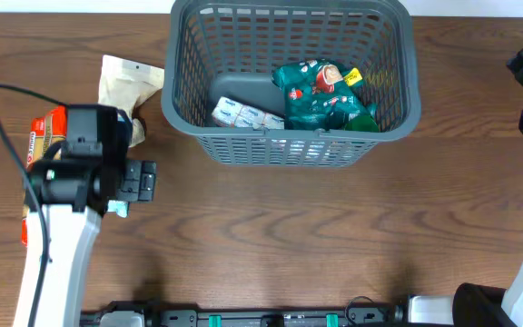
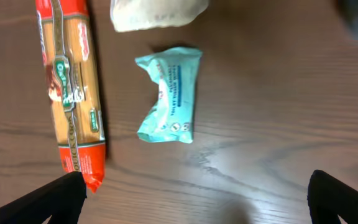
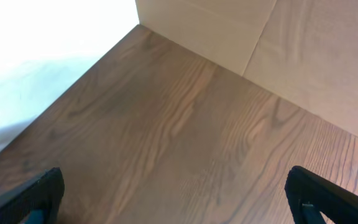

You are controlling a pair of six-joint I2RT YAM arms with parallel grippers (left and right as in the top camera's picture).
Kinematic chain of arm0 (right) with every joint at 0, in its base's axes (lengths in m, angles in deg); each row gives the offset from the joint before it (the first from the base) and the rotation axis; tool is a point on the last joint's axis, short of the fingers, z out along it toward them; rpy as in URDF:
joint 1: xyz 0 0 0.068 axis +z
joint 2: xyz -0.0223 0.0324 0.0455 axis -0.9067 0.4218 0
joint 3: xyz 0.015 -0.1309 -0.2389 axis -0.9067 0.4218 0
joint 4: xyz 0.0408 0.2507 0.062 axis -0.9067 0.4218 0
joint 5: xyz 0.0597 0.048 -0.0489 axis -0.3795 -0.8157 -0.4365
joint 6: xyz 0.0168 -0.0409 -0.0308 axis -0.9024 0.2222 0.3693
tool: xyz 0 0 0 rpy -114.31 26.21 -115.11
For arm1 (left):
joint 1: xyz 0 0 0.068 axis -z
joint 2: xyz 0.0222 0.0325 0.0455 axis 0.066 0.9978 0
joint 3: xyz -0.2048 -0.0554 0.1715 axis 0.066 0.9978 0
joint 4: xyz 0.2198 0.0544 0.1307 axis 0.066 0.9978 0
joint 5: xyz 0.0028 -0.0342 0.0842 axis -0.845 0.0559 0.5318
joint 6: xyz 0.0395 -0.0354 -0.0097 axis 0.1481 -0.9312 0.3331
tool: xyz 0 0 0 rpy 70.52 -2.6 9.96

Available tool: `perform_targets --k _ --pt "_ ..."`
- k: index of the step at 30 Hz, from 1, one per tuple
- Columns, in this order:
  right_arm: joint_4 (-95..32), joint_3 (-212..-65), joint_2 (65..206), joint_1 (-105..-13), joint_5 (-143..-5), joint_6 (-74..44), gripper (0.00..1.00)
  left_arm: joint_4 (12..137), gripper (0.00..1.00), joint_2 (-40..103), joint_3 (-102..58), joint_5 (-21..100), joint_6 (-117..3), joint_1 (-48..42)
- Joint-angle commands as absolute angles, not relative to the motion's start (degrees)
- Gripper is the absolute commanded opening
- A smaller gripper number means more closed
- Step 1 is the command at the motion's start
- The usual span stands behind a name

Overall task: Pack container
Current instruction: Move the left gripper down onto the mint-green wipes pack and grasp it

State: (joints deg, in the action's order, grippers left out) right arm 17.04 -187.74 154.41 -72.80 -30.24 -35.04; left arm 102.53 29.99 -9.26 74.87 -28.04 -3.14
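Right of the left gripper (image 2: 195, 186) — spread wide — the container (image 1: 280, 147), near, right gripper (image 3: 174, 183) also spread.

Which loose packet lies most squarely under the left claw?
The small teal tissue packet, mid-view; the red biscuit pack and beige pouch sit at the frame's edges.

Under my left jaws, spread wide, the teal tissue packet (image 2: 168, 94) has bare surface (image 2: 272, 124) all along its right. The long red biscuit packet (image 2: 70, 93) lies to its left with a strip of wood between, and a beige pouch (image 2: 157, 12) sits close beyond its far end. The container (image 1: 289, 150) is open on top. A green bag (image 1: 320, 95) and a white packet (image 1: 243, 113) take up its near side, and the floor behind the white packet is bare. My right jaws, also wide, have bare wood below and a beige wall (image 3: 260, 37) ahead.
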Motion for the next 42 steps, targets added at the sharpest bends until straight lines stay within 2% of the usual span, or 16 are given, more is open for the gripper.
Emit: perform_targets --k 1,4,10,14,25,42 --pt "17.2 -188.3 154.4 -73.2 -29.2 -35.6 0.99 101.7 0.99 32.9 -10.2 76.3 -27.1 -5.9" --pt "17.2 -188.3 154.4 -73.2 -29.2 -35.6 0.99 100.3 0.99 34.8 -10.2 75.8 -27.5 -8.5" --pt "17.2 -188.3 154.4 -73.2 -29.2 -35.6 0.99 96.2 0.99 37.2 -10.0 65.2 -26.6 -14.0" --pt "17.2 -188.3 154.4 -73.2 -29.2 -35.6 0.99 94.4 0.99 39.0 -8.9 64.6 -24.4 -15.9" --pt "17.2 -188.3 154.4 -73.2 -29.2 -35.6 0.99 89.9 0.99 45.2 -1.0 62.0 -22.1 -16.3" --pt "17.2 -188.3 154.4 -73.2 -29.2 -35.6 0.99 77.7 0.99 47.4 6.9 63.4 -19.0 -16.4"
